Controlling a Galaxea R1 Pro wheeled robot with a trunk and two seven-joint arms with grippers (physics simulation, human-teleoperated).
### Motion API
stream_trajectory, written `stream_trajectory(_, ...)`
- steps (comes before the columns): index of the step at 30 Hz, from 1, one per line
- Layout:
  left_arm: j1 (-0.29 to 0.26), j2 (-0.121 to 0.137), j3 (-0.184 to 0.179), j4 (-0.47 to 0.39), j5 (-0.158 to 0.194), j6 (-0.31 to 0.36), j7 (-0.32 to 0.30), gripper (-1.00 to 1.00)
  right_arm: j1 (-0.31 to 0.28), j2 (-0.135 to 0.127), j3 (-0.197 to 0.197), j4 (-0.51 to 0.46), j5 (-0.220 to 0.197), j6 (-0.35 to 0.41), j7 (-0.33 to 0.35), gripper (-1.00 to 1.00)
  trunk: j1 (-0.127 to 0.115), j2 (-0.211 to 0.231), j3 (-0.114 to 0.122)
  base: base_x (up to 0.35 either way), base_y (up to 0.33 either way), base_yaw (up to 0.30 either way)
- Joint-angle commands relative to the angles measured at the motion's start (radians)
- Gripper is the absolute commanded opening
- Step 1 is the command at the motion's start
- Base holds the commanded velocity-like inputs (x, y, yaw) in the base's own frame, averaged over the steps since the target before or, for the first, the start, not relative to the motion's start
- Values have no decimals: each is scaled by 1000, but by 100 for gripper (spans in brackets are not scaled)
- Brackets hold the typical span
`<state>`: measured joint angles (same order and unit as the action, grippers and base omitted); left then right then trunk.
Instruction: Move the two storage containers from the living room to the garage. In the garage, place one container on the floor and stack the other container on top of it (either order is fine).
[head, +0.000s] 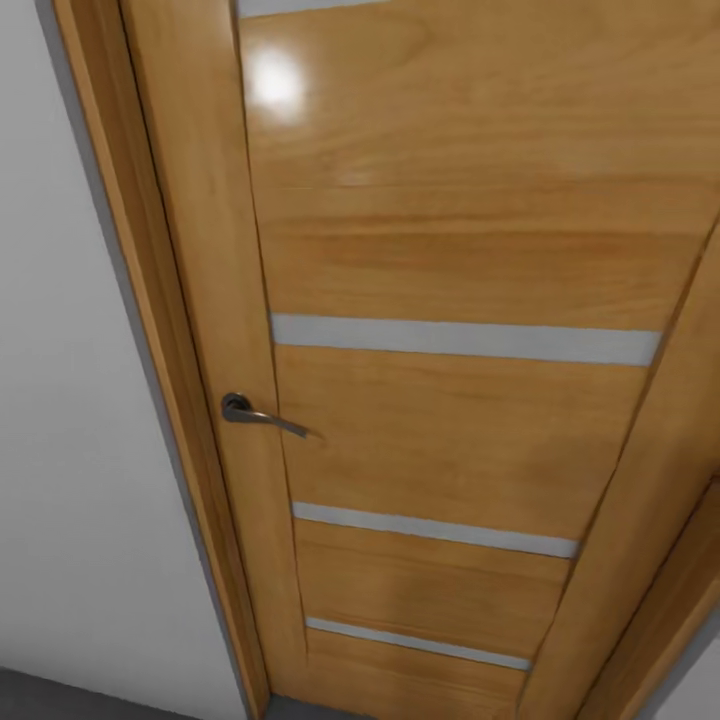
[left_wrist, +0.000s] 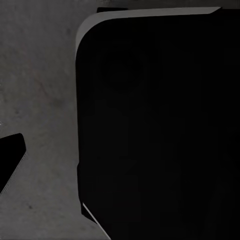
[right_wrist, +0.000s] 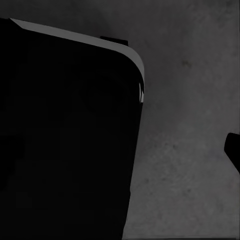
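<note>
Facing the head camera at close range is a wooden panel door (head: 450, 300), seen tilted. At the far left runs a plain grey-white wall (head: 70, 400), with a thin strip of dark grey floor (head: 60, 700) at its foot. Next comes the wooden door frame (head: 150, 300), then the door leaf with its curved metal lever handle (head: 262, 415) near the left edge. Four pale horizontal stripes (head: 465, 340) cross the golden-brown panels, and a bright glare spot sits near the top. At the far right, the other side of the frame (head: 660, 540) slants down the picture.

In the left wrist view, mottled dark grey concrete floor (left_wrist: 40, 100) lies beside a large black body with a rounded corner (left_wrist: 160, 140), and a small black shape (left_wrist: 10, 160) pokes in at the edge. The right wrist view shows a like black body (right_wrist: 65, 140) beside the same rough concrete floor (right_wrist: 185, 150).

Whether either gripper's fingers are spread or pressed together cannot be told. The storage containers' place cannot be told from these views.
</note>
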<state>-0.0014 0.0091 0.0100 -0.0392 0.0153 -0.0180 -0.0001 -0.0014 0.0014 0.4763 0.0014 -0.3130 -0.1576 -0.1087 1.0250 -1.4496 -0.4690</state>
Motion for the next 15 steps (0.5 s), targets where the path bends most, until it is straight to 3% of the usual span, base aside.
stream_trajectory(1, 0, 0, 1, 0, 2, -2, 1, 100, 0, 0, 8, 0, -9, -3, -3, 100, 0, 0, -1, 0, 0, -251)
stream_trajectory(15, 0, 0, 1, 0, 2, -2, 1, 100, 0, 0, 8, 0, -9, -3, -2, 100, 0, 0, -1, 0, 0, -251)
